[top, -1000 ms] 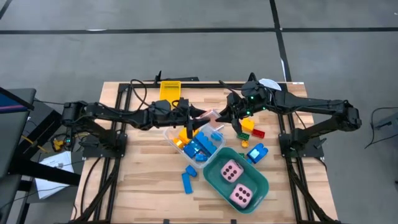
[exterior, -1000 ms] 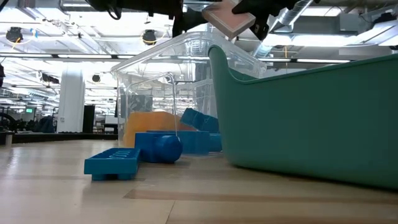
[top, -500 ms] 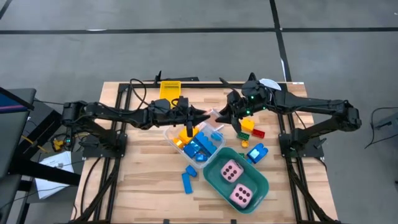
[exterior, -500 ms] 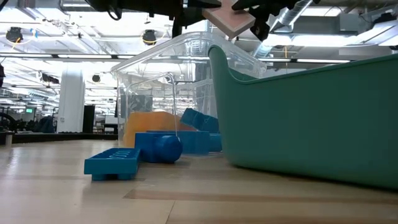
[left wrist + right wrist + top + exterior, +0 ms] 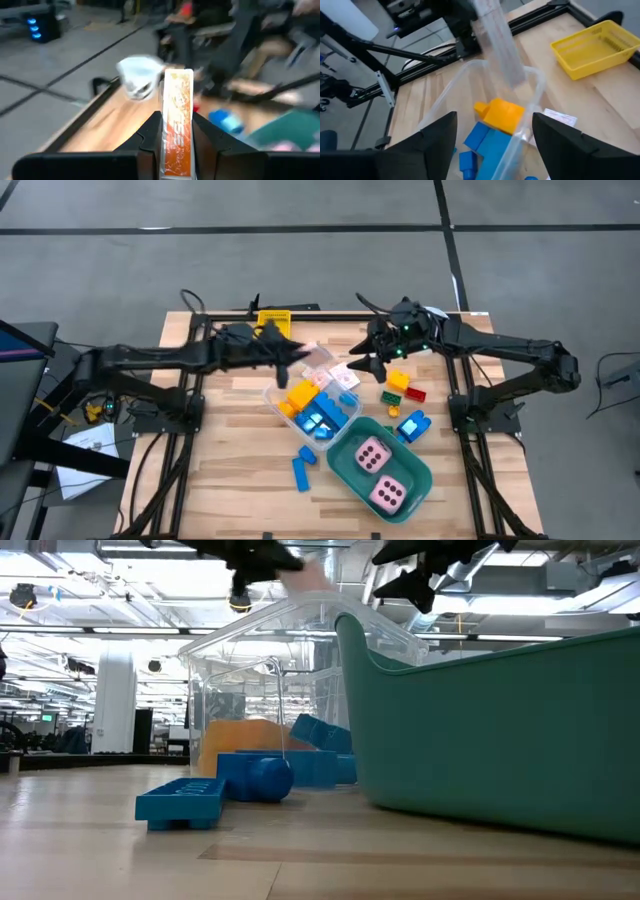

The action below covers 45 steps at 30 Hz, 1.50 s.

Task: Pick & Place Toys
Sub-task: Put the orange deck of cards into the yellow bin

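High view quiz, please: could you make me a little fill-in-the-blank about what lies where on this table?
1. The teal tub holds two pink ___.
2. The left arm's fingers pinch a pink-white ___.
3. The right arm's fingers, above the clear box, stand ___.
4. The basket at the table's far edge is ___.
Missing words: dice; card; open; yellow.

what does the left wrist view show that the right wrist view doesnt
Only the left wrist view shows the white cup, beyond the pink-white card clamped edge-on in the left claw.

Only the right wrist view shows the yellow basket, the clear container holding an orange brick, a card lying on the table, and the right claw with its fingers apart and nothing between them.

Both show the wooden table and blue bricks.
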Available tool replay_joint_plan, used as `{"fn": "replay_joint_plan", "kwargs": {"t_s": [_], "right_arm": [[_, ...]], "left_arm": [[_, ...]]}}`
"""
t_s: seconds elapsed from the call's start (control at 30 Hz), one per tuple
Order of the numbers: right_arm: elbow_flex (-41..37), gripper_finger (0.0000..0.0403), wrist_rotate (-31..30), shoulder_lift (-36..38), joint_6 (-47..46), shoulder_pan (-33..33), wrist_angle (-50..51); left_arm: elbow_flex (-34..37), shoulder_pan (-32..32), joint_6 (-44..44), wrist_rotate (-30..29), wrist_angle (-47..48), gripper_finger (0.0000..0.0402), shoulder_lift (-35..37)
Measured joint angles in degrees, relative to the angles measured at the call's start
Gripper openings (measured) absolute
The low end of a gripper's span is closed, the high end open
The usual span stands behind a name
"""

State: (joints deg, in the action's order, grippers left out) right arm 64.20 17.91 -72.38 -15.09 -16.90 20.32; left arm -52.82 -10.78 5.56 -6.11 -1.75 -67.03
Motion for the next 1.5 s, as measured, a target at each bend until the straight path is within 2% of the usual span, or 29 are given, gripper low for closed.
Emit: {"fn": "replay_joint_plan", "kwargs": {"t_s": [0.13,0.23,0.47,0.67,0.8,0.97,1.2,1.4,1.5], "right_arm": [[0.0,0.0248,0.1,0.0,0.0,-1.4,0.0],[0.0,0.0248,0.1,0.0,0.3,-1.8,-0.1],[0.0,0.0248,1.6,0.0,1.4,-2.3,-0.4],[0.0,0.0249,1.8,0.3,2.0,-2.3,-0.6],[0.0,0.0249,3.4,1.1,2.7,-2.5,-1.6],[0.1,0.0249,3.5,3.7,3.4,-4.0,-2.9],[0.0,0.0249,4.7,7.9,4.2,-7.9,-6.3],[0.0,0.0249,4.5,9.5,1.8,-10.9,-12.2],[0.0,0.0249,1.9,9.4,-0.8,-12.4,-16.8]], "left_arm": [[-1.1,-4.8,-5.2,0.0,13.1,0.006,5.1],[-5.1,-8.9,-9.6,0.0,22.6,0.006,5.9],[-18.4,-16.6,-23.6,2.2,37.3,0.006,-1.4],[-29.1,-24.5,-35.1,9.4,42.0,0.006,-10.7],[-34.8,-29.6,-41.2,17.3,43.8,0.006,-16.4],[-40.2,-34.5,-45.3,20.4,47.1,0.006,-21.8],[-41.4,-38.8,-46.4,23.7,47.7,0.006,-25.7],[-41.2,-41.8,-51.4,27.6,50.6,0.006,-30.0],[-41.1,-43.5,-53.2,29.8,52.4,0.006,-32.5]]}}
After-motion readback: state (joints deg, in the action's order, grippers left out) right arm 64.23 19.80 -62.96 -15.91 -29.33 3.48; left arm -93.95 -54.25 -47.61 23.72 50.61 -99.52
